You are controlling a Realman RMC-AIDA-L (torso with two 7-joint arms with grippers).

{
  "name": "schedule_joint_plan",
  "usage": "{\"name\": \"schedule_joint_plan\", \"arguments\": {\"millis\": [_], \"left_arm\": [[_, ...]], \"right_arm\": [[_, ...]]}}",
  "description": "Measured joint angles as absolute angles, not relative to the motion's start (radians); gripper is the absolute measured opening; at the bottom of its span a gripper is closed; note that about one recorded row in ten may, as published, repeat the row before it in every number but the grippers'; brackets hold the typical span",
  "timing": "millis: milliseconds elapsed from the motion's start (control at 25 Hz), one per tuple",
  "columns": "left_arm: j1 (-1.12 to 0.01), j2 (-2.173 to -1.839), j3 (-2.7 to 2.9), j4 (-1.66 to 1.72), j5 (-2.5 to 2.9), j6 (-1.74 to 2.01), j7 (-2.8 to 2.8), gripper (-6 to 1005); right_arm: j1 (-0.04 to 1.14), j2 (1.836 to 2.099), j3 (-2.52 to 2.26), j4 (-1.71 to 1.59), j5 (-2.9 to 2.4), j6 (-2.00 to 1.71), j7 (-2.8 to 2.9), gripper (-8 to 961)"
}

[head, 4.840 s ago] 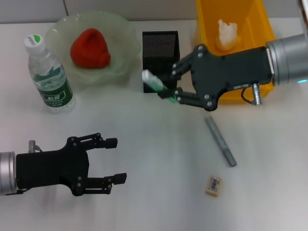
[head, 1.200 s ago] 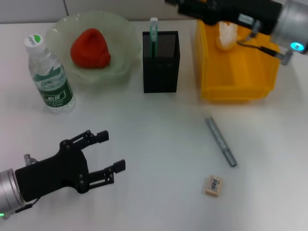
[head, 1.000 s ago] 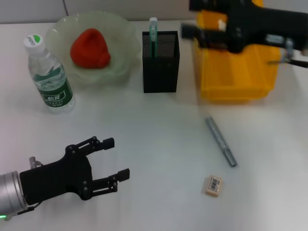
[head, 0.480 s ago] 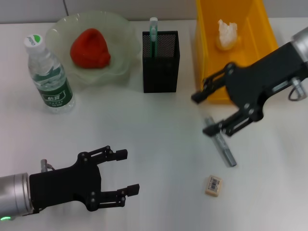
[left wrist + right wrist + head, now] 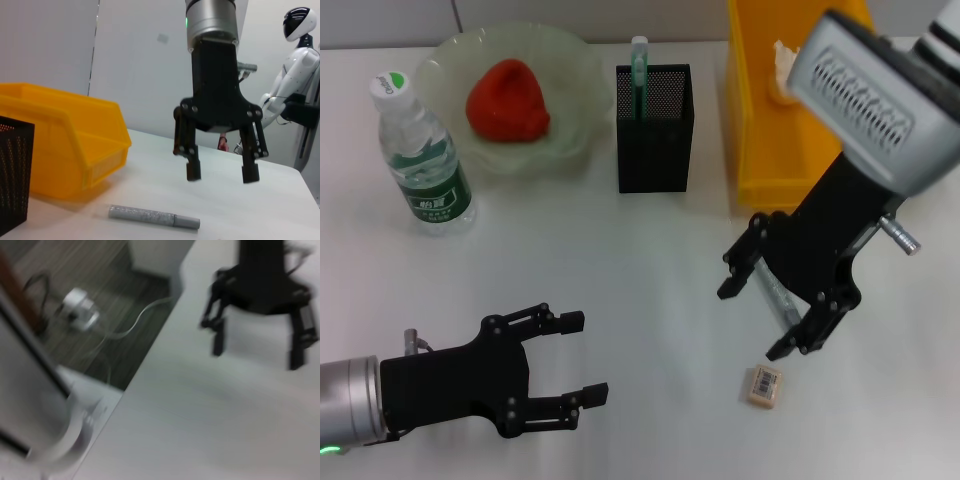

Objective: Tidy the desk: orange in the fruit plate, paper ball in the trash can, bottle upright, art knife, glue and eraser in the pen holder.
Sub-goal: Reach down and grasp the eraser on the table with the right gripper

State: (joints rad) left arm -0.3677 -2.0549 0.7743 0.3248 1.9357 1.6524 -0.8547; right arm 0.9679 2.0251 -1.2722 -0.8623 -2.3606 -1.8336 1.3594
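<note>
Your left gripper point(image 5: 570, 358) hovers low over the worktop point(image 5: 640, 300), fingers wide, holding nothing. Your right gripper point(image 5: 758, 318) hangs with fingers wide, the knife point(image 5: 154, 218) lying between and below them; the eraser point(image 5: 764, 385) sits just beside the nearer fingertip.

The right gripper point(image 5: 756, 318) hangs with jaws spread over the art knife point(image 5: 776, 296), beside the eraser point(image 5: 764, 385).

You have one clear plastic water bottle point(image 5: 421, 160), one pale green glass plate point(image 5: 570, 70) holding one red-orange fruit point(image 5: 507, 101), one black mesh pen holder point(image 5: 654, 140) with one green-white glue stick point(image 5: 639, 60), one yellow plastic bin point(image 5: 775, 150), one silver art knife point(image 5: 154, 217), one tan eraser point(image 5: 764, 385), and two black grippers point(image 5: 570, 358) point(image 5: 760, 315).
</note>
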Motion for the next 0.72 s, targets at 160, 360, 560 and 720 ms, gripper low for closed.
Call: {"name": "schedule_joint_plan", "arguments": {"millis": [160, 360, 560, 720], "left_arm": [[-0.371, -2.059, 0.773, 0.325, 1.931, 1.648, -0.859, 843], [-0.376, -2.060, 0.772, 0.325, 1.930, 1.647, -0.877, 843], [-0.374, -2.060, 0.770, 0.325, 1.929, 1.647, -0.881, 843], [-0.376, -2.060, 0.770, 0.325, 1.928, 1.646, -0.892, 843]], "right_arm": [[0.978, 2.067, -1.324, -0.895, -2.437, -1.834, 1.303, 738], [0.984, 2.085, -1.418, -0.911, -2.472, -1.826, 1.266, 738], [0.985, 2.087, -1.489, -0.918, -2.471, -1.819, 1.244, 734], [0.980, 2.089, -1.556, -0.938, -2.471, -1.816, 1.243, 727]]}}
